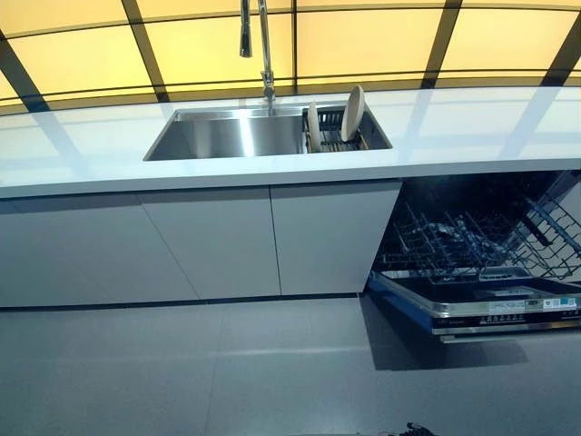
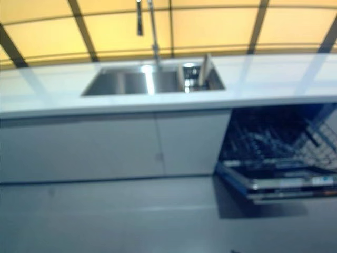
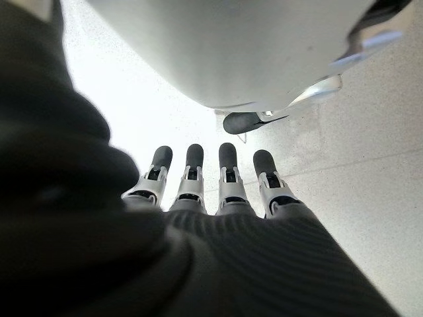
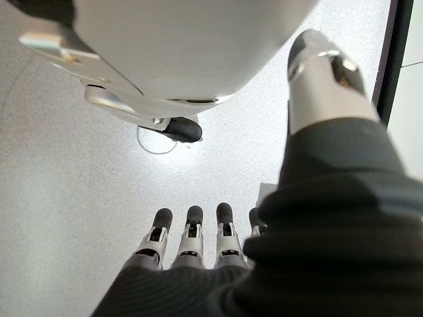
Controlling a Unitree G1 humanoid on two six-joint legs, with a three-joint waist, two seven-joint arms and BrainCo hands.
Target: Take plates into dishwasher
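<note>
Two plates (image 1: 352, 113) upright in a rack (image 1: 334, 138) at the right end of the sink (image 1: 231, 136), set into the white desk (image 1: 472, 127); tap (image 1: 263, 45) behind. Dishwasher (image 1: 481, 263) below the desk on the right, door down, wire racks bare. Left hand (image 3: 218, 191) hanging over the floor (image 1: 182, 372), fingers (image 3: 228, 165) straight and released, holding nothing. Right hand (image 4: 198, 251) likewise over the floor, fingers relaxed, thumb apart, empty. Both well apart from the plates.
</note>
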